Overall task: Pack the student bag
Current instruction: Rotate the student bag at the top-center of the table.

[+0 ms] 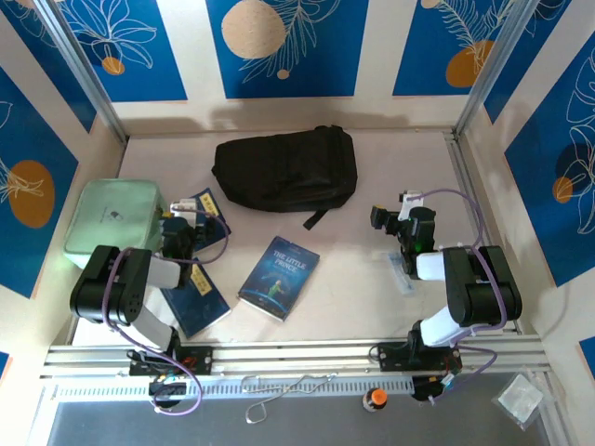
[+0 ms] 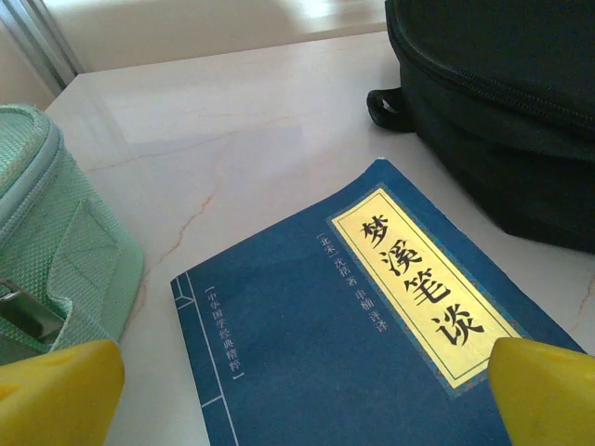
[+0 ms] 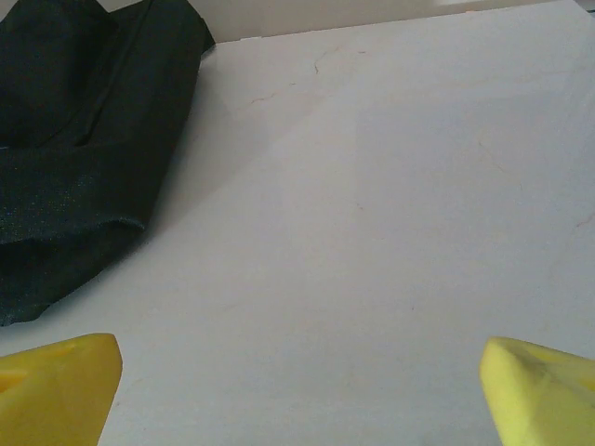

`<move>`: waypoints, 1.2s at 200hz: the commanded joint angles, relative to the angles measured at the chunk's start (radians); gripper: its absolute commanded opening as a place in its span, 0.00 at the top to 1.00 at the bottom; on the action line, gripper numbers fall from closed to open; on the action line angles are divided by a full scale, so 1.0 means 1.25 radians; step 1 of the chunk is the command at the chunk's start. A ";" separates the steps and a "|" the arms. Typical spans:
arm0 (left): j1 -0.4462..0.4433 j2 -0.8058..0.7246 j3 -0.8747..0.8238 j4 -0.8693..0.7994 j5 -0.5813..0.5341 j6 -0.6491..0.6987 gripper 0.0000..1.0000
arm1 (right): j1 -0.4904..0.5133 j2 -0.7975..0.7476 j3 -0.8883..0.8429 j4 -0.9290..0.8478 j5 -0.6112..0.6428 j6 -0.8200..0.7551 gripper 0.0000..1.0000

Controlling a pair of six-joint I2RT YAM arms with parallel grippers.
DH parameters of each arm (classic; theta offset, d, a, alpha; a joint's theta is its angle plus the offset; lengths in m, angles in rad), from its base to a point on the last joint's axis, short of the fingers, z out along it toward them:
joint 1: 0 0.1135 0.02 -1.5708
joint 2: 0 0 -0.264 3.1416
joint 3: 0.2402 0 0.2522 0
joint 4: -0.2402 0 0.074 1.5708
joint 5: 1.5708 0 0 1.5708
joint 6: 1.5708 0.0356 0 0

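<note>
Black-and-white left arm [image 1: 121,290] and right arm [image 1: 472,293], looping purple cables [image 1: 191,390], yellow fingertips [image 2: 56,395].

The student bag [image 1: 284,170] is plain black, ahead of the left pincer [image 2: 297,404], whose fingertips [image 2: 56,395] are bright yellow. Between them: a deep blue book [image 2: 307,353] with a yellow label, black characters. To that pincer's left, a mint-green woven case [image 2: 56,242]. The right pincer [image 3: 297,395] shows yellow too, over a cream tabletop [image 3: 390,186], faintly veined. Wall panels [image 1: 279,46]: blue, white leaves, orange discs.

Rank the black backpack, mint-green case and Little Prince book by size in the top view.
Largest: black backpack.
Next: mint-green case.
Smallest: Little Prince book.
</note>
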 commanded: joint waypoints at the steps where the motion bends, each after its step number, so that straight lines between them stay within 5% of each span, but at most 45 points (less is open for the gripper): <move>1: 0.008 -0.010 0.013 0.010 0.015 0.003 0.00 | -0.004 0.002 0.018 0.007 -0.014 -0.010 0.01; 213: 0.011 -0.012 0.007 0.017 0.018 0.003 0.00 | -0.008 -0.002 0.014 0.012 -0.024 -0.009 0.01; 240: 0.009 -0.075 -0.007 -0.007 0.021 0.004 0.00 | -0.003 -0.083 0.048 -0.117 0.012 -0.002 0.01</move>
